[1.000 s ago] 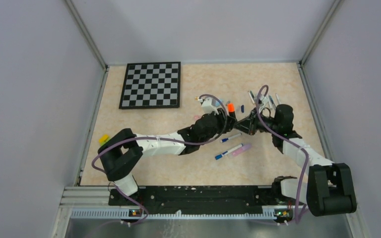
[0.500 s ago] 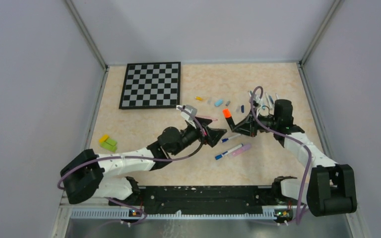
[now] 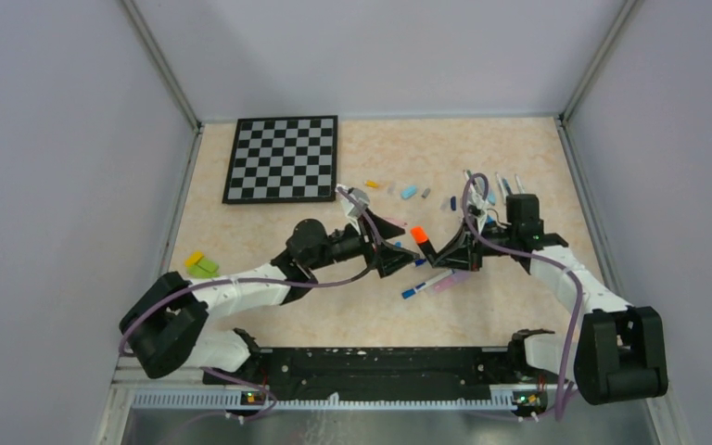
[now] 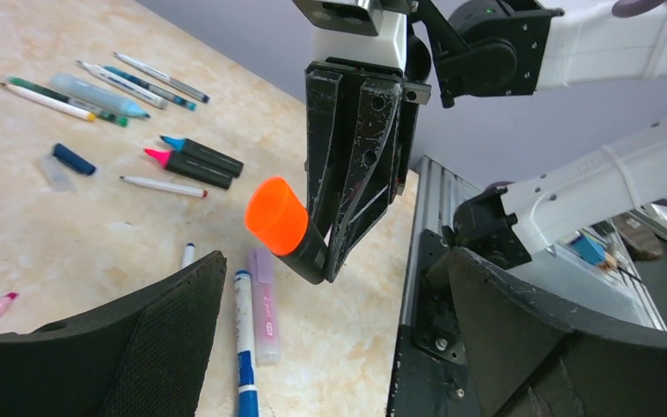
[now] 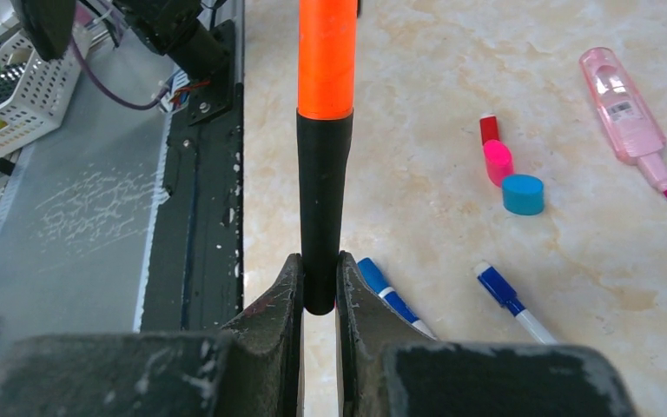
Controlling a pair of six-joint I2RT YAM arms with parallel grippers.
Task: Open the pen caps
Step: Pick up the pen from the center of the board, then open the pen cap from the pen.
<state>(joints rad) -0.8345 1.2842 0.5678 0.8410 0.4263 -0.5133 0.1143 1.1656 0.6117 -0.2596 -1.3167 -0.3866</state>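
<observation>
Gripping a black marker by its barrel, the right gripper is clamped tight on it and holds it above the table, with the orange cap on and pointing toward the left arm. The left gripper faces that cap with its jaws spread wide and nothing between them. The cap sits just in front of the gap, apart from both fingers (in the left wrist view it hangs a little above them).

Under the marker, two blue-capped pens lie on the table, and a lilac highlighter lies alongside one of them. Loose caps rest nearby: a red cap, a pink cap just beside it, and a light blue cap next to the pink. A pink highlighter lies uncapped a little farther off.

Toward the far right of the table, two black markers lie side by side with bared tips, one blue and one pink. Beyond them is a cluster of thin pens. More small caps are scattered along the far middle. A chessboard lies at the far left, and a yellow-green block sits near the left edge.
</observation>
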